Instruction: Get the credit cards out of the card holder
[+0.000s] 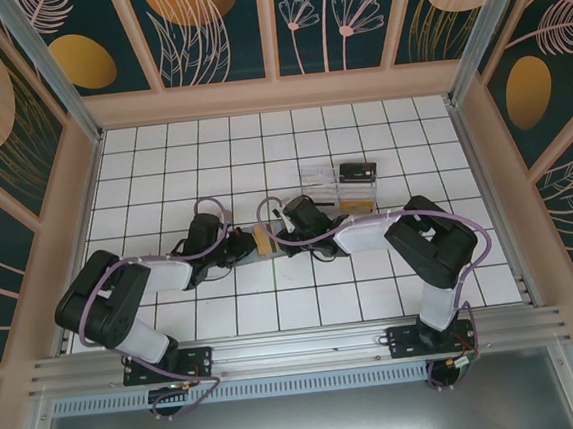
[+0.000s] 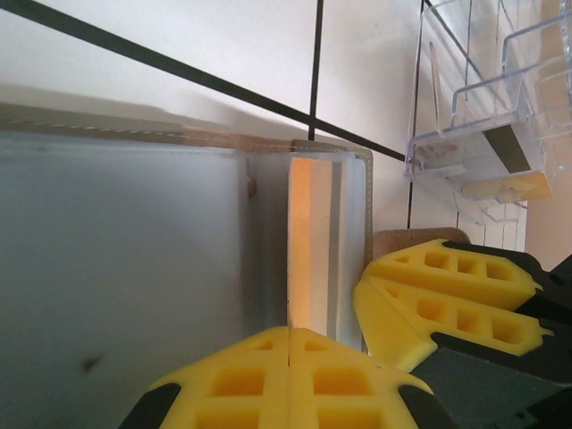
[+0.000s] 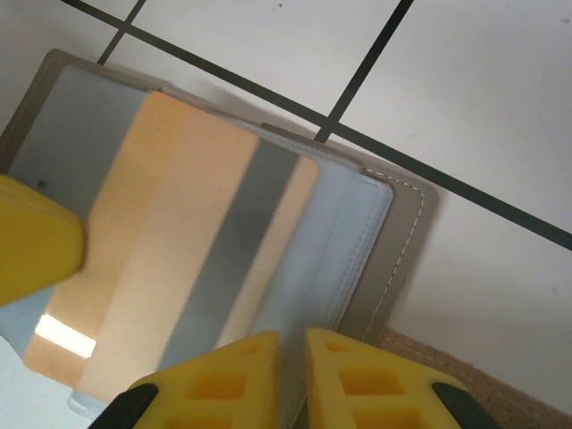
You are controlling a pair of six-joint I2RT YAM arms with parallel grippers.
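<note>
Our left gripper [image 2: 290, 380] pinches a tan card's edge, fingers pressed together. The card [image 3: 179, 241] sits in the holder's pocket, just ahead of our right gripper [image 3: 292, 380]. That gripper's fingers are nearly together at the holder's edge; we cannot tell if they grip. Beyond, the tray [image 2: 447, 98] holds a dark card [image 2: 509, 147] and a second tan card [image 2: 505, 188].

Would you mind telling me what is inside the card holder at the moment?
A tan-gold credit card with a grey stripe lies in a translucent pocket of the card holder. Anything beneath that card is covered, and the right end effector hides its near edge.
</note>
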